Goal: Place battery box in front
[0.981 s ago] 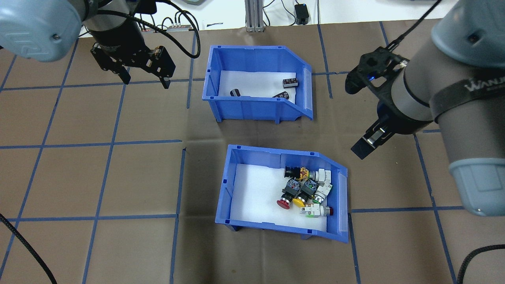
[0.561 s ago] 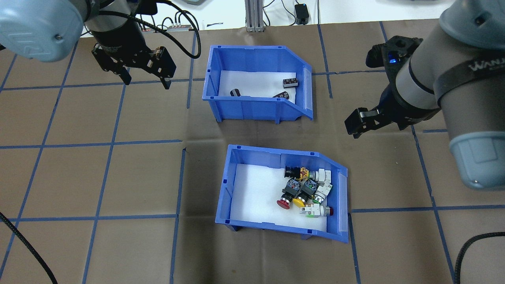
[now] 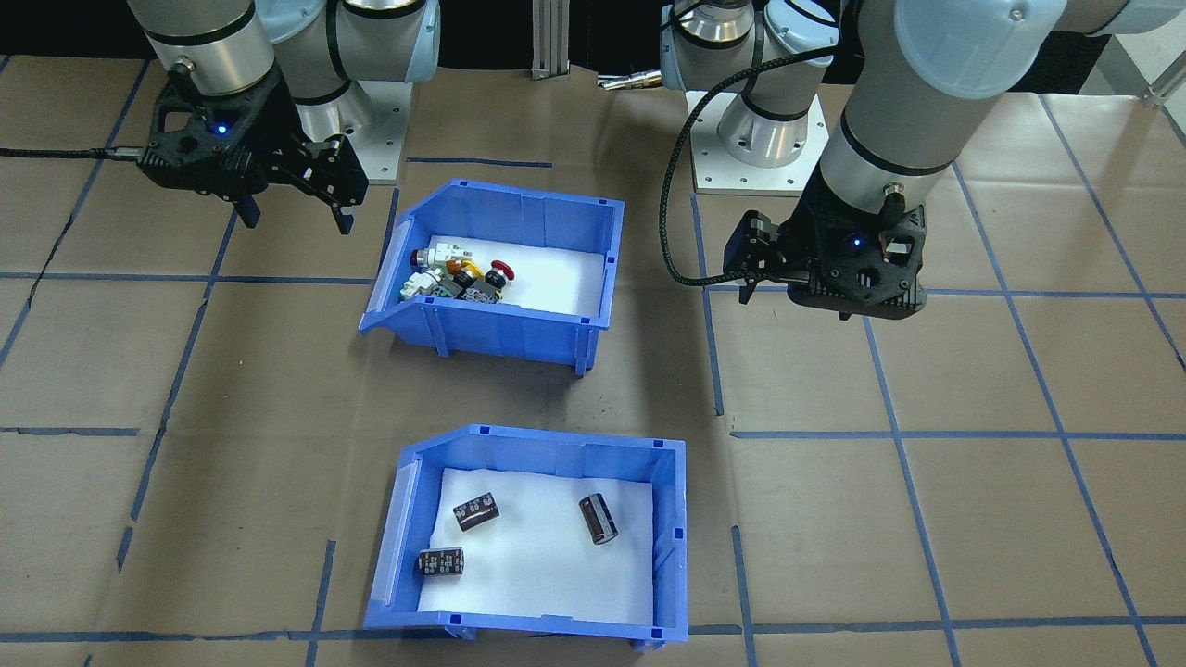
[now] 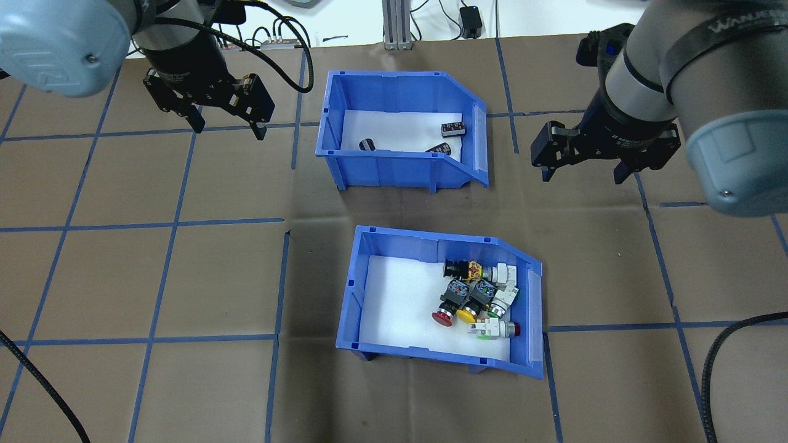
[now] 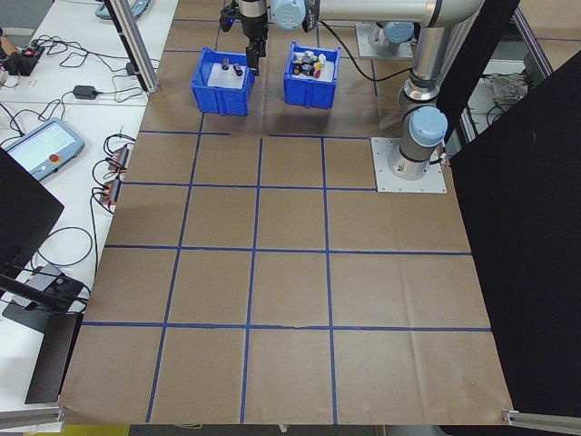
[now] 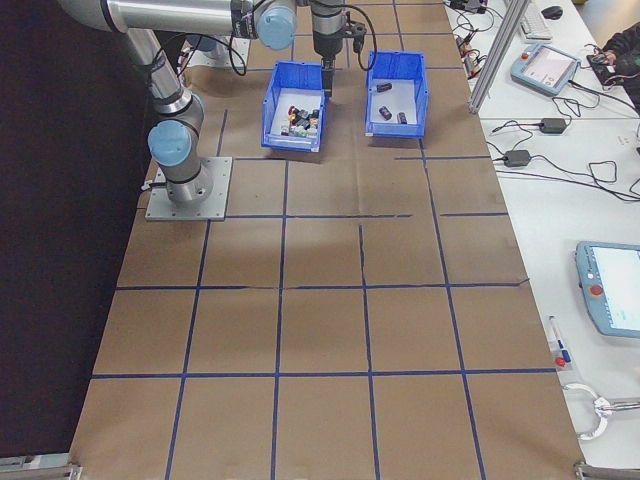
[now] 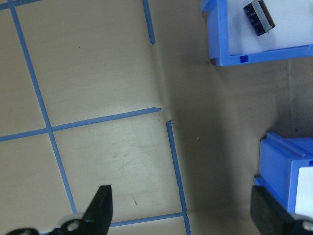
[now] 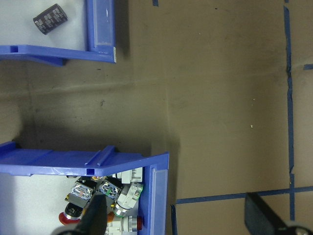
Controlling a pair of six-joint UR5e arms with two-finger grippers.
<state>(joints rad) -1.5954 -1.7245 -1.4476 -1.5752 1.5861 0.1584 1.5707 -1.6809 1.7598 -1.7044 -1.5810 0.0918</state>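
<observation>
Overhead exterior: battery box (image 4: 394, 166) on the far half of the surface (image 4: 184, 277), switch bin (image 4: 369, 289) nearer the robot's base.

Battery box upright, white foam liner bearing three dark brown cylinders (image 4: 454, 129), sloped cut-out side toward the right arm; well apart from both grippers. Left gripper (image 4: 229, 128) hovering beyond the box's closed end, fingers spread apart, holding nothing. Right gripper (image 4: 582, 175) hanging beside the cut-out side, fingers (image 4: 545, 174) likewise apart and empty. Switch bin holding a few red, yellow and white push-buttons (image 4: 477, 298).
</observation>
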